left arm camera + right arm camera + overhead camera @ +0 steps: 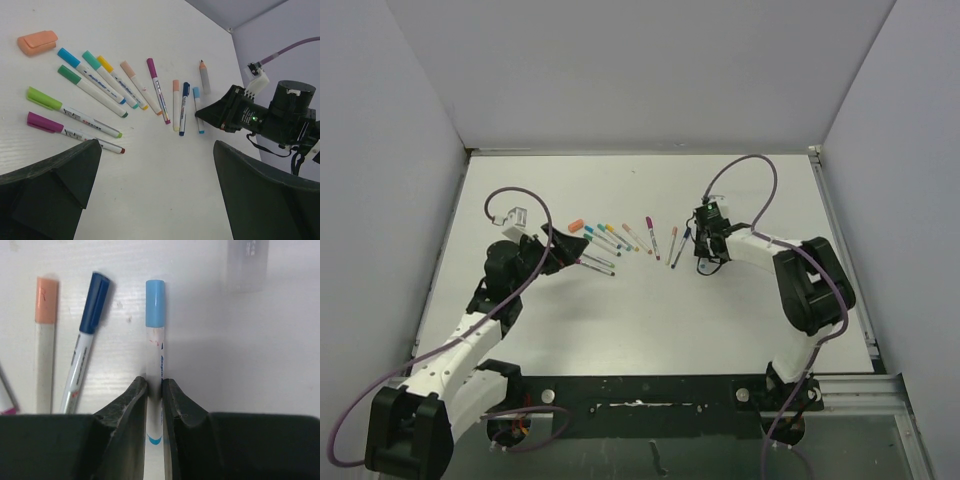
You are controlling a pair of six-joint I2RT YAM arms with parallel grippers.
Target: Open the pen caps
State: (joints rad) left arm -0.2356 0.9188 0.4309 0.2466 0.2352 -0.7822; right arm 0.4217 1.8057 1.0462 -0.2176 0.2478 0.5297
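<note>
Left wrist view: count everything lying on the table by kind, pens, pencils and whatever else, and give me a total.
Capped pens: 11, counting the light-blue pen in the right gripper
Grey pencil: 1
Fat orange piece: 1
Total: 13

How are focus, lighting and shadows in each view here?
Top external: even diffuse light, faint shadows, no glare, but the pens are tiny. Left wrist: pens sharp, the left gripper's fingers dark and soft in the foreground. Right wrist: the light-blue pen in the right gripper is crisp; a grey shape top right is blurred beyond identifying.
</note>
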